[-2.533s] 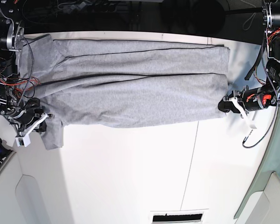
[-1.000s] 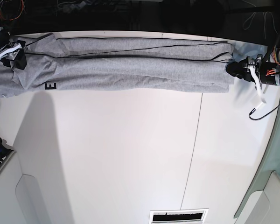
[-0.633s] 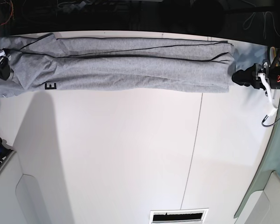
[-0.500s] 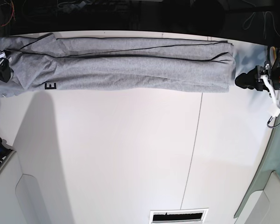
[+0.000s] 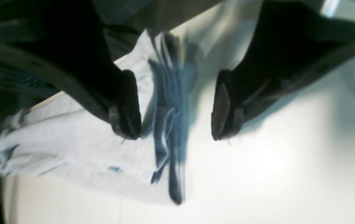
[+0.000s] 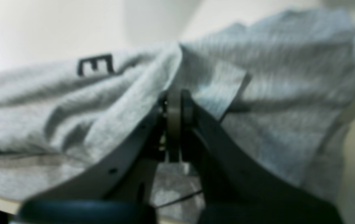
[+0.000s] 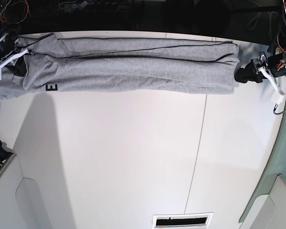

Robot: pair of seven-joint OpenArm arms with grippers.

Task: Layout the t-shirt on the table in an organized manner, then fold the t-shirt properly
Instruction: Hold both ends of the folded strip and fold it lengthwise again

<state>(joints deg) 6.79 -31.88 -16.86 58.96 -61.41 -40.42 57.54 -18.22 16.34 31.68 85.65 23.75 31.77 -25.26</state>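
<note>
We now hold our right claw (image 6: 173, 124) shut and empty above the heather-grey cotton t-shirt (image 7: 133, 67) while our left claw (image 5: 176, 105), newly spread apart, faces its hem, ready for the next fold.

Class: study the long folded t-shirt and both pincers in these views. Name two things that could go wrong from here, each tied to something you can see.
1. The right pincer is shut above a bunched fold of the t-shirt, holding none of it; lowering it shut may drag the layers askew.
2. The left pincer stands open at the shirt's stacked hem; closing there may catch only some layers.
3. The shirt lies along the table edge and could slip off.
</note>
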